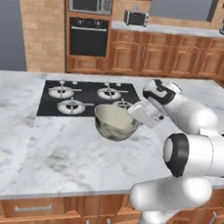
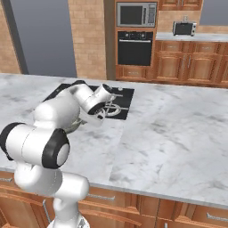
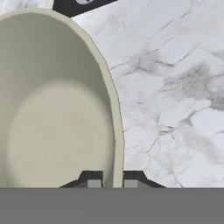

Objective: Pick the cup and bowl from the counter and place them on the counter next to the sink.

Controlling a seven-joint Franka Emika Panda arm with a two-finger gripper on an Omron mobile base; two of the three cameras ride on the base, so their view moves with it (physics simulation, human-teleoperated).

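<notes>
pincer (image 3: 113,183) clenched on bowl (image 1: 113,124) rim, one finger inside, one outside, bowl held over counter (image 1: 55,152) by cooktop (image 1: 81,98)

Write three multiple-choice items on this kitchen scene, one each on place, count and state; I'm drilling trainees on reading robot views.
1. Where is the bowl?
A. in a sink
B. by the cooktop, over the counter
C. on the oven

2. How many burners has the cooktop?
A. two
B. four
C. six

3. How is the claw?
A. wide open in the air
B. shut on the bowl's rim
C. shut on a cup

Answers: 1 B, the bowl is held beside the black cooktop; 2 B, four rings show; 3 B, the tips straddle the rim in the hand view.
</notes>
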